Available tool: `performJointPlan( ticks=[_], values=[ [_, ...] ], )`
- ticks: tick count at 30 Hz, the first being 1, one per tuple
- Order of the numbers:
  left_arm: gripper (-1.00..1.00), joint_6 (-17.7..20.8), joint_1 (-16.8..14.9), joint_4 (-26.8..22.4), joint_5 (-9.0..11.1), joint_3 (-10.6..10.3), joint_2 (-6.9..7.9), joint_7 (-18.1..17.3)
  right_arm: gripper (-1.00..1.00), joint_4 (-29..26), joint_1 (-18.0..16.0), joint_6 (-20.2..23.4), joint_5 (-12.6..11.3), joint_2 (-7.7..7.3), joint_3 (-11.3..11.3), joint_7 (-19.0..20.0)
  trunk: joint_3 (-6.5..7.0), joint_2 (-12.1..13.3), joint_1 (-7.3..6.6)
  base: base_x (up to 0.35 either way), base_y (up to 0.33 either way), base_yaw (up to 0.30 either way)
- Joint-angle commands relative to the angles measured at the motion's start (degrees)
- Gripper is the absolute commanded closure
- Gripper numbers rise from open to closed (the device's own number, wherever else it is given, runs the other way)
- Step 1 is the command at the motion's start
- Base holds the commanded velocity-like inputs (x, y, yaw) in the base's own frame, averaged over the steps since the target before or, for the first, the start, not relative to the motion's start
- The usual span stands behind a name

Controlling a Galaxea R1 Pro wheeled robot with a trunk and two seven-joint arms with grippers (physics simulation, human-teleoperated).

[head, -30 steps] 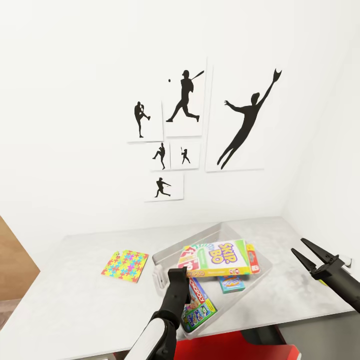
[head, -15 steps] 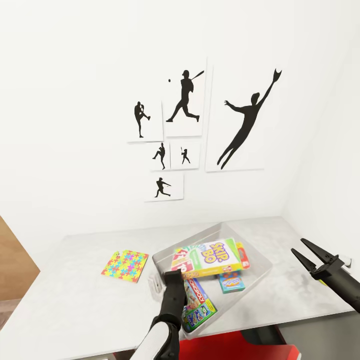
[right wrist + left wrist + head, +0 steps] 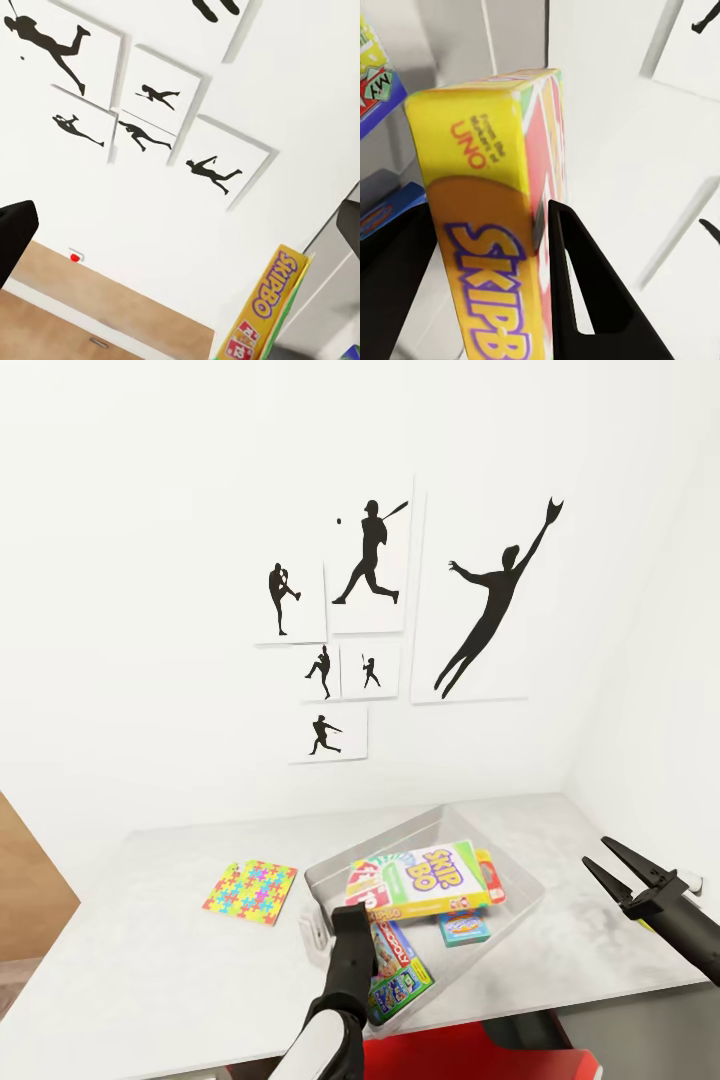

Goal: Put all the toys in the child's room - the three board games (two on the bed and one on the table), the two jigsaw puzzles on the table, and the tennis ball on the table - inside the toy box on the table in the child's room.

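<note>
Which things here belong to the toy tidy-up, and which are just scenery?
Job:
- toy box
- Skip-Bo box, clamped in the left gripper over the toy box
- Monopoly box and small blue box, inside the toy box
- jigsaw puzzle, on the table

Scenery:
- sports silhouette prints
- red wall button

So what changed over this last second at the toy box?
The left tool, shut on the Skip-Bo box, drew back toward the robot and lowered the box deeper into the toy box; no release yet. The right tool stayed open beside it, and the jigsaw puzzle stayed on the table.
</note>
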Motion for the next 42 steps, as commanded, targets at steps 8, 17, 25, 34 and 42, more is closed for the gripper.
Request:
performJointPlan(
  ticks=[8,17,25,34,42],
  values=[
    [1.0,-0.18,-0.14,0.07,-0.2,-0.17,0.0,0.52,-1.0,0.01,-0.07,0.21,0.15,0.0,-0.06,0.24,-0.13,-0.13,0.04,0.0,0.0,0.0],
    [1.0,-0.12,-0.16,0.09,-0.18,-0.24,0.0,0.53,-1.0,0.01,-0.07,0.22,0.15,0.0,-0.06,0.24,-0.13,-0.13,0.04,0.0,0.0,0.0],
    [1.0,-0.12,-0.16,0.09,-0.18,-0.27,0.0,0.56,-1.0,0.01,-0.07,0.21,0.15,0.0,-0.06,0.24,-0.13,-0.13,0.04,0.0,0.0,0.0],
    [-1.0,-0.11,-0.16,0.09,-0.19,-0.27,0.0,0.6,-1.0,0.01,-0.07,0.22,0.15,0.0,-0.06,0.24,-0.13,-0.13,0.04,0.0,0.0,0.0],
    [-1.0,-0.11,-0.16,0.09,-0.25,-0.27,0.0,0.48,-1.0,0.01,-0.07,0.22,0.15,0.0,-0.06,0.24,-0.13,-0.13,0.04,0.0,0.0,0.0]
  ],
)
